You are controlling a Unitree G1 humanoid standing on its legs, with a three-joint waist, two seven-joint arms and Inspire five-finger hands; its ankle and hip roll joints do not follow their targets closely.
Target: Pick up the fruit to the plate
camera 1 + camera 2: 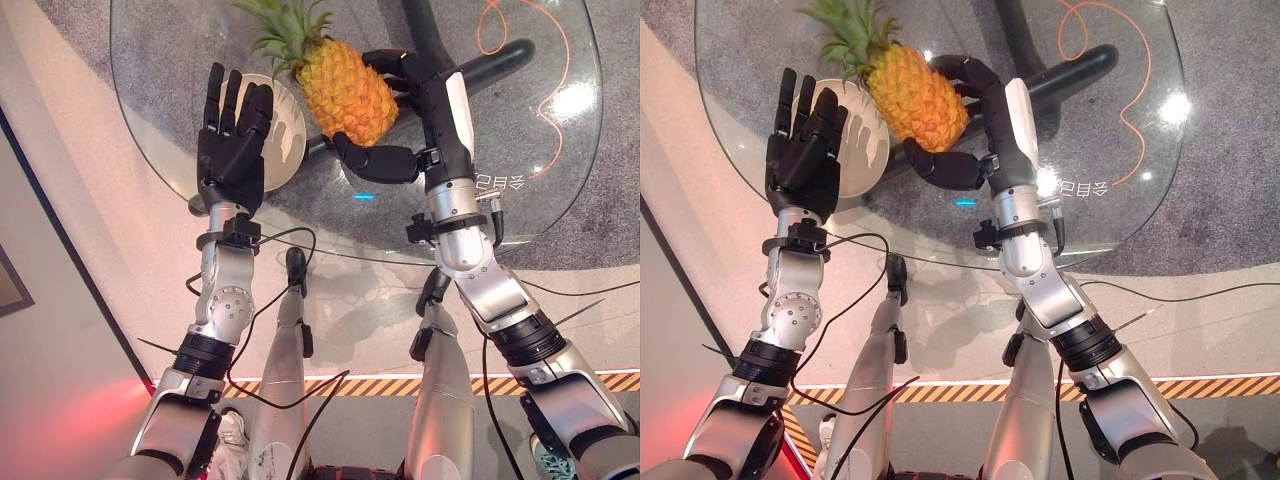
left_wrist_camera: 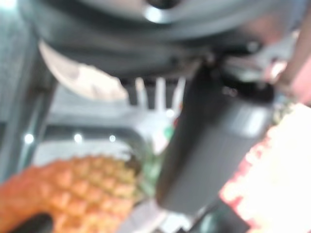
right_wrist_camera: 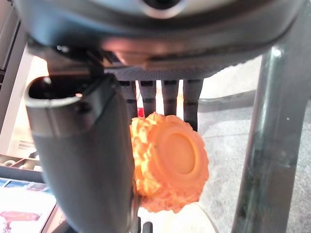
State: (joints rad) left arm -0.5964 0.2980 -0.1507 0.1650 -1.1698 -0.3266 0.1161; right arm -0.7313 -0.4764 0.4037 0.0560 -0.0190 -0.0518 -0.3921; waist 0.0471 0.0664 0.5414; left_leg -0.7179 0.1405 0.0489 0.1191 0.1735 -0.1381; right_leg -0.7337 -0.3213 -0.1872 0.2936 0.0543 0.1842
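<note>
A yellow-orange pineapple (image 1: 347,88) with a green crown is held above the round glass table (image 1: 560,180), tilted with its crown toward the far left. My right hand (image 1: 400,110) is shut on it, fingers over its far side and thumb under its near side; its round base (image 3: 176,162) shows in the right wrist view. A white plate (image 1: 292,140) lies on the glass just left of the fruit, partly covered by my left hand (image 1: 232,140), which hovers open with straight fingers. The pineapple (image 2: 73,194) also shows in the left wrist view.
A black table base (image 1: 470,60) shows through the glass, and an orange cable (image 1: 545,95) loops at the far right. The table's near edge curves in front of both forearms. A striped hazard tape line (image 1: 420,385) runs across the floor below.
</note>
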